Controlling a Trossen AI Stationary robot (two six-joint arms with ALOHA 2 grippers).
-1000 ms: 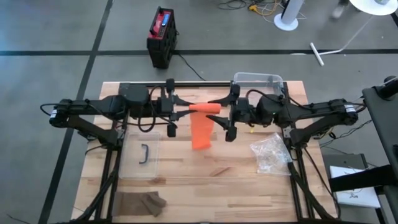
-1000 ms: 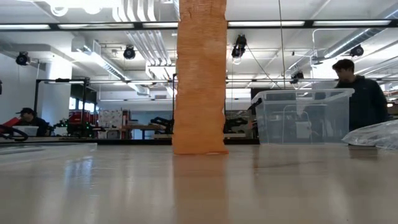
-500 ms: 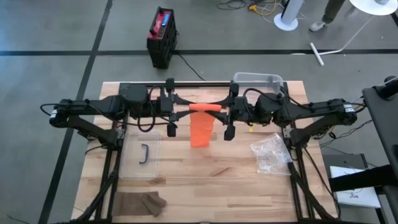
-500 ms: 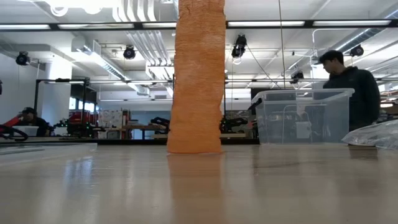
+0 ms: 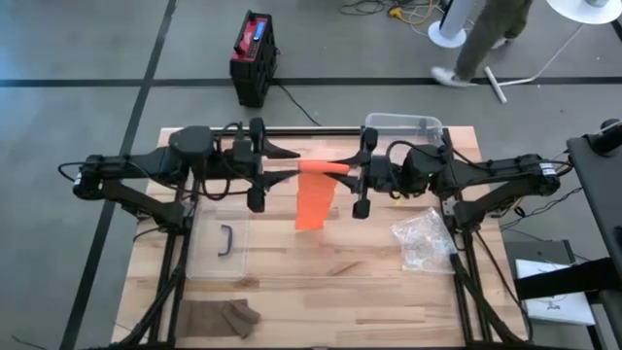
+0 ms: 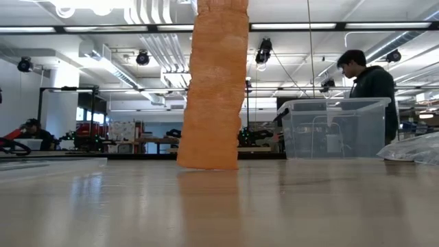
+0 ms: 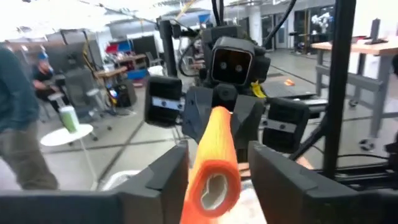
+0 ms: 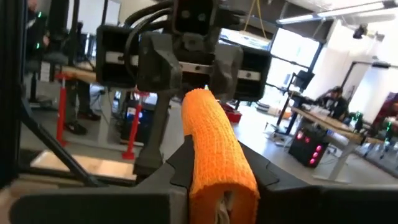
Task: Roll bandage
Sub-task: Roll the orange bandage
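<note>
The orange bandage roll (image 5: 321, 167) hung in the air above the table's rear middle, its loose tail (image 6: 214, 89) dropping to brush the wooden tabletop (image 5: 321, 292). The right gripper (image 8: 219, 186) was clenched on one end of the roll. At the other end the left gripper (image 7: 214, 180) stood released, its fingers (image 7: 158, 180) flanking the core without touching. The winding step appeared to be mid-cycle. The next move probably called for the left gripper to re-grasp before the roll turned further.

An orange bandage roll (image 7: 212, 163) sits between the left gripper (image 7: 214, 177)'s parted jaws, untouched.
</note>
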